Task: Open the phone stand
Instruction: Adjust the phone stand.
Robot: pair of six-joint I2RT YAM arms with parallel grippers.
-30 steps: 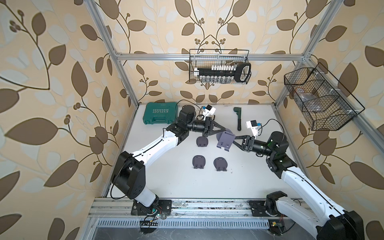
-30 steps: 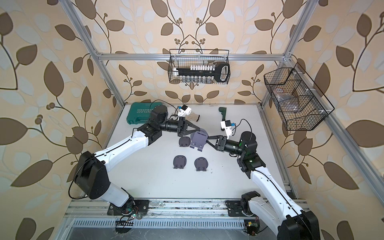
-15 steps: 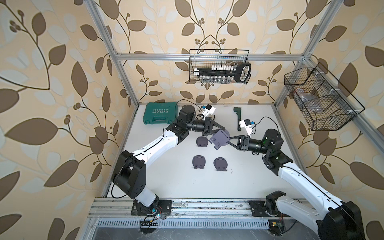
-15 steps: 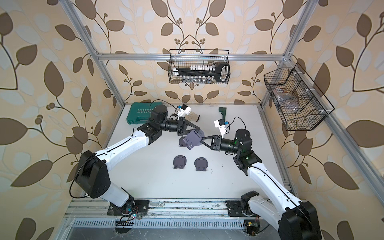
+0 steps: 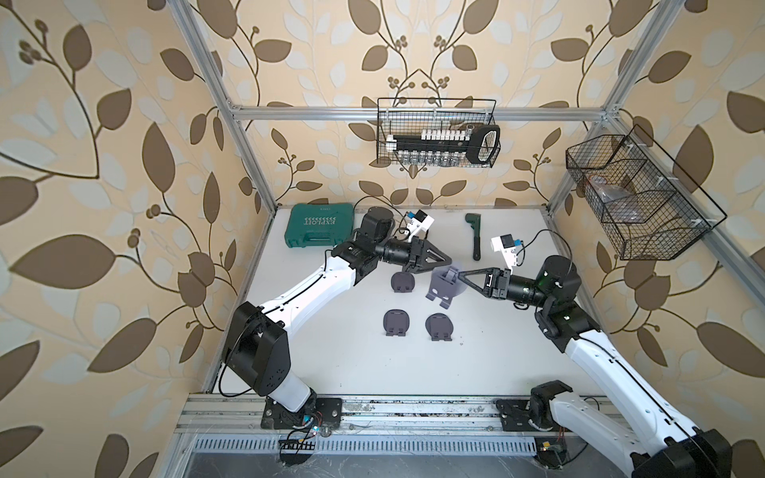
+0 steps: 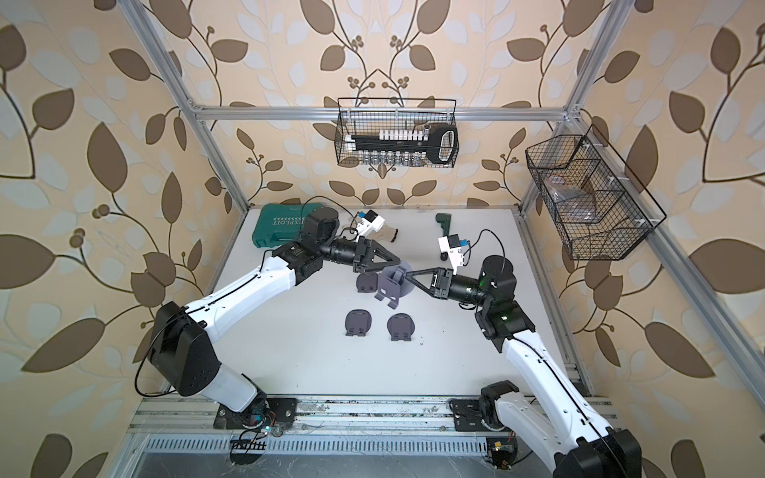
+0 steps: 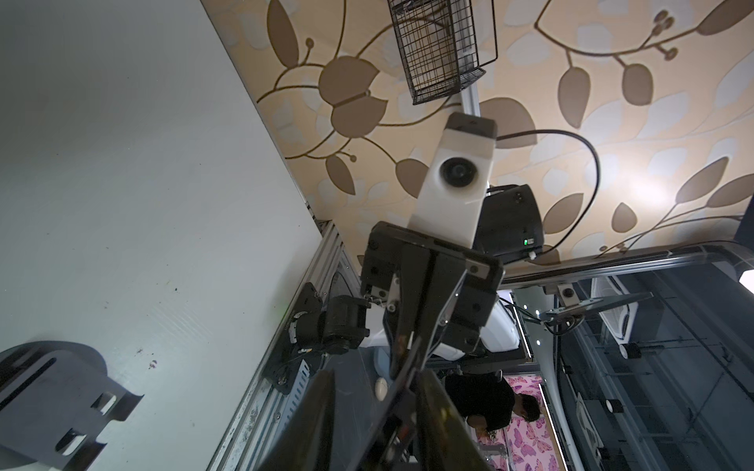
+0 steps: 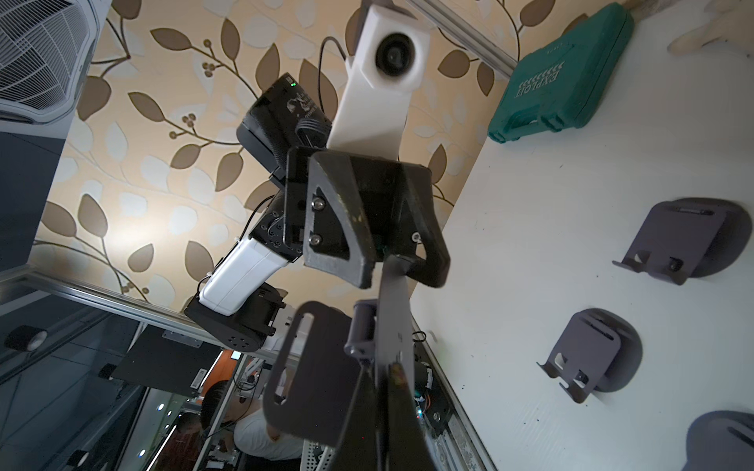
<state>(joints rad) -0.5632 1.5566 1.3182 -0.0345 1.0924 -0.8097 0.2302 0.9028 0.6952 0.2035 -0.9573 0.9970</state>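
Two folded grey plastic phone stands (image 5: pixel 396 323) (image 5: pixel 439 327) lie nearest the table's (image 5: pixel 331 364) front edge. Mid-table, the right gripper (image 5: pixel 459 274) is clamped on the part-unfolded grey phone stand (image 5: pixel 441 287), with the left gripper (image 5: pixel 447 263) jaws apart at its flap. There's a green plastic tool case (image 5: pixel 321 226) in the far-left corner.

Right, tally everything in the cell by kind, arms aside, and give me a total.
Grey phone stands: 4 (three flat on the table, one held by the right gripper)
Green tool case: 1
Dark green hand tool: 1
Pale glove: 1
Wire baskets on the walls: 2
Total: 9
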